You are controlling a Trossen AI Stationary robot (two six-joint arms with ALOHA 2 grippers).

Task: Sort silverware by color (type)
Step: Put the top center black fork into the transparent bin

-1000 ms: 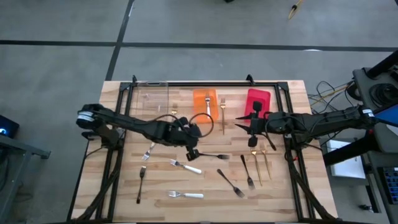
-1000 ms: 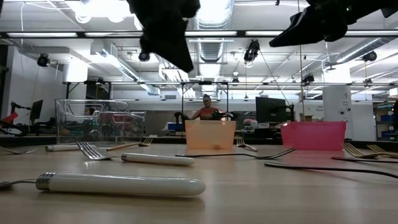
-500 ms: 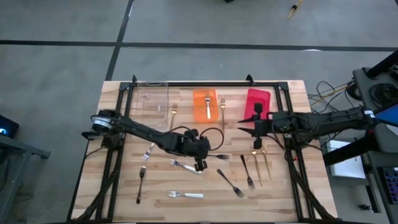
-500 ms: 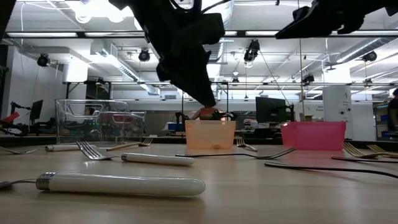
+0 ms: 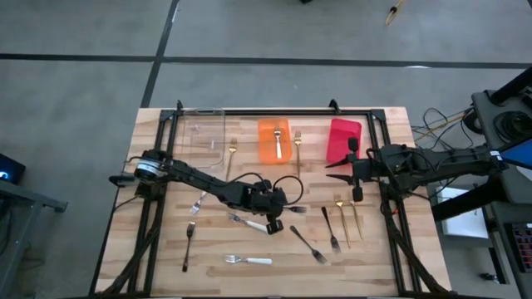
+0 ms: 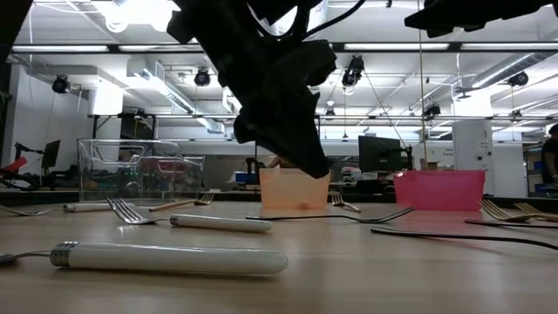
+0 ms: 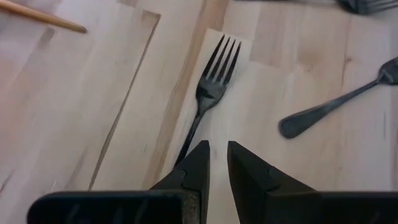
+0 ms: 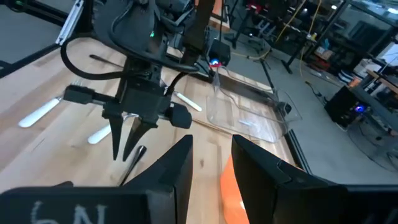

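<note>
Near the middle of the wooden table [image 5: 158, 249], the left gripper [image 5: 274, 223] hangs low over the handle of a dark metal fork [image 7: 205, 102], its fingers [image 7: 194, 168] drawn close with only a narrow slit between them and nothing pinched. That fork lies flat on the boards, tines pointing away from the gripper, and a second dark fork [image 7: 336, 109] lies just beside it. Farther to the right, the right gripper [image 5: 356, 193] hovers beside the red bin [image 5: 344, 139], above the tops of two gold forks [image 5: 349, 220] lying side by side; its fingers [image 8: 177, 168] stand somewhat apart and hold nothing. White-handled forks rest at the near side, one [image 5: 249, 260] close to the front edge and another [image 5: 248, 222] just left of the left gripper. One more dark fork lies right of centre, and one [image 5: 188, 245] lies toward the left edge. Along the far side stand a clear bin [image 5: 205, 133] and an orange bin [image 5: 273, 139], with a gold fork [image 5: 297, 143] just right of the orange one and another [image 5: 232, 154] beside the clear one.
</note>
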